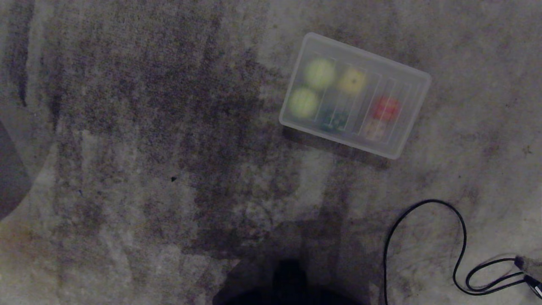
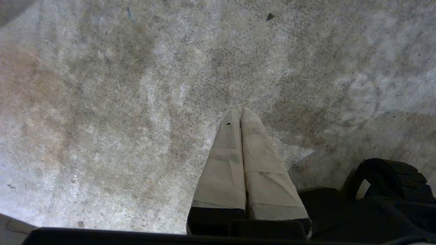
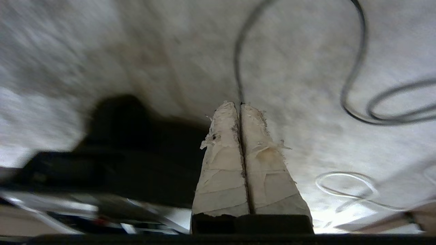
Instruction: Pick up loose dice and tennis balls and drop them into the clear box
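The clear box (image 1: 367,52) lies on the carpet at the upper right of the head view. Showing hazily through its translucent plastic are two tennis balls (image 1: 319,73) (image 1: 303,102), and the dice: yellow (image 1: 352,81), dark green (image 1: 334,118), red (image 1: 385,108) and tan (image 1: 374,128). No loose die or ball shows on the carpet. Neither arm appears in the head view. My left gripper (image 2: 240,109) is shut and empty over bare carpet. My right gripper (image 3: 239,103) is shut and empty too, above carpet near a black cable (image 3: 354,68).
A black cable (image 1: 461,237) loops over the carpet at the lower right. A white cable loop (image 3: 344,185) lies near my right gripper. A grey object (image 1: 8,178) cuts in at the left edge. My dark base (image 1: 288,284) sits at bottom centre.
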You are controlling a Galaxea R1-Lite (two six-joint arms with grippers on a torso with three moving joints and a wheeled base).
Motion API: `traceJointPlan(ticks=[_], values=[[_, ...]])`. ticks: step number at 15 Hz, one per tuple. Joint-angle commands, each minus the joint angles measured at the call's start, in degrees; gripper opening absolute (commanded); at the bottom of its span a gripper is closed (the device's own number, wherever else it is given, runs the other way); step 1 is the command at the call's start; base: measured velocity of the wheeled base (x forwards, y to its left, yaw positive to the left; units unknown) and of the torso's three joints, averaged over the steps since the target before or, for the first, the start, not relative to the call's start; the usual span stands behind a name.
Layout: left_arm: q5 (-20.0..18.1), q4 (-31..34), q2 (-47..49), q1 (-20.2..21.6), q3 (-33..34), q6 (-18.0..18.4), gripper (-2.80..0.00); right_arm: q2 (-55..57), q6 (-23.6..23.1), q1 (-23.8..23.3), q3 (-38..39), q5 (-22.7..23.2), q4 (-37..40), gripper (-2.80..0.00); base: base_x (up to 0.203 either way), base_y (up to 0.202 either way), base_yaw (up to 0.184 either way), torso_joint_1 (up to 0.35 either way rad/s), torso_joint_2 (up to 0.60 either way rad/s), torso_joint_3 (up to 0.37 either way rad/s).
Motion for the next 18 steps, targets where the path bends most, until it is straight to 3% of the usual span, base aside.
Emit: traceJointPlan(ticks=[1, 6, 9, 12, 14, 18], values=[[0.04, -0.02, 0.04, 0.02, 0.09, -0.08, -2.80, -13.28, -1.40, -1.69, 7.44, -0.60, -0.01, -2.80, 0.000, 0.000, 0.000, 0.000, 0.00, 0.000], [0.04, -0.02, 0.04, 0.03, 0.09, -0.08, -2.80, -30.16, -5.91, -3.06, 17.65, -4.41, 0.60, -2.80, 0.000, 0.000, 0.000, 0.000, 0.00, 0.000], [0.04, -0.02, 0.04, -0.04, 0.09, -0.08, -2.80, -39.28, -6.23, -3.07, 18.68, -4.89, 0.81, -2.80, 0.000, 0.000, 0.000, 0.000, 0.00, 0.000], [0.04, -0.02, 0.04, -0.03, 0.09, -0.08, -2.80, -39.62, -6.69, -2.89, 18.87, -4.93, 0.99, -2.80, 0.000, 0.000, 0.000, 0.000, 0.00, 0.000], [0.04, -0.02, 0.04, 0.04, 0.09, -0.08, -2.80, -39.62, -10.27, -2.89, 18.95, -3.87, 0.91, -2.80, 0.000, 0.000, 0.000, 0.000, 0.00, 0.000], [0.04, -0.02, 0.04, -0.05, 0.09, -0.08, -2.80, -39.62, -9.56, -2.89, 18.95, -3.81, 0.85, -2.80, 0.000, 0.000, 0.000, 0.000, 0.00, 0.000]])
